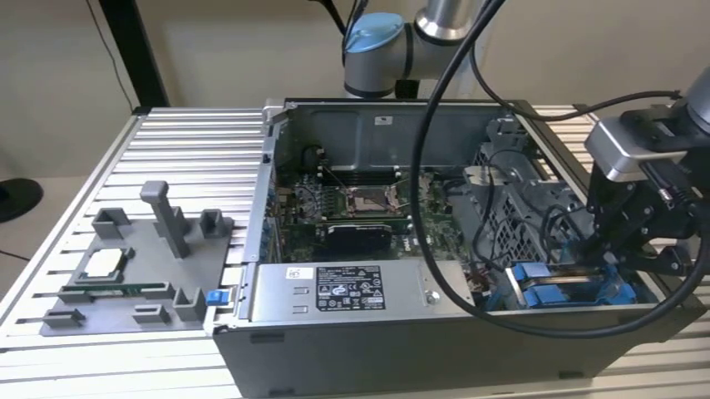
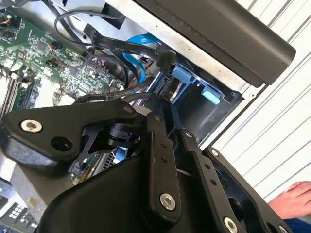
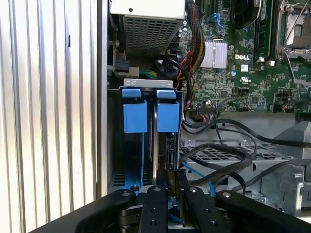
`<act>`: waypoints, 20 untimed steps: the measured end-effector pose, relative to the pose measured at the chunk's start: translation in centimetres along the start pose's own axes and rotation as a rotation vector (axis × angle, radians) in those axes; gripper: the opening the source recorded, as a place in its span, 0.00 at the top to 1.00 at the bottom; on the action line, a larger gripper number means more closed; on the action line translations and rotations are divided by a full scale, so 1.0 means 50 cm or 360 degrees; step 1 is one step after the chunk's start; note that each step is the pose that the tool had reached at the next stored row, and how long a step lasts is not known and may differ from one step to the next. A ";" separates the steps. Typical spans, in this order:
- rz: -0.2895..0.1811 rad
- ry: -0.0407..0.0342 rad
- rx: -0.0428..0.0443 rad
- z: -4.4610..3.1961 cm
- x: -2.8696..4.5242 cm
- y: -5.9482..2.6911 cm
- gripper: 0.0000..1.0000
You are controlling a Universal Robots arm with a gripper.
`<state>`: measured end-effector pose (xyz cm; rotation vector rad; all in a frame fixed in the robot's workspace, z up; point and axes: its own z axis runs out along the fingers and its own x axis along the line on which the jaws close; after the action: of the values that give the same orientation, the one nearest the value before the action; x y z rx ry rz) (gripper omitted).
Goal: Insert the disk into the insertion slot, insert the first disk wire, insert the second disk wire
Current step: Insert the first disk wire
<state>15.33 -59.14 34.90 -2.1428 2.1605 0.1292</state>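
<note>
The insertion slot (image 3: 134, 145) is the drive bay with blue rails at the corner of the open computer case (image 1: 367, 125); it also shows in the exterior view (image 1: 554, 287). The disk (image 3: 168, 119) sits edge-on inside it. Its blue carrier end shows, and its body is mostly hidden. My black gripper (image 3: 172, 177) hangs low over the bay (image 1: 603, 253), fingers drawn close beside a thin blue disk wire (image 3: 194, 171). That wire loops past the bay in the second wrist view (image 2: 138, 53).
A grey labelled power-supply box (image 1: 338, 291) lies along the case front, next to the bay. Black cables (image 3: 218, 150) cross a metal cage beside the gripper. A grey fixture with parts (image 1: 133, 266) lies on the slatted table (image 1: 189, 150). A person's hand (image 2: 296, 196) rests near the case.
</note>
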 end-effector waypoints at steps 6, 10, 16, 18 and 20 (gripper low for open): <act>0.0000 0.0012 0.0002 0.008 -0.013 -0.004 1.00; 0.0000 0.0019 0.0002 0.014 -0.015 -0.006 1.00; 0.0003 0.0024 0.0003 0.020 -0.017 -0.009 1.00; 0.0006 0.0025 0.0003 0.022 -0.018 -0.009 1.00; 0.0010 0.0024 0.0004 0.024 -0.019 -0.009 1.00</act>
<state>15.82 -58.05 33.85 -2.1427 2.1747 0.1116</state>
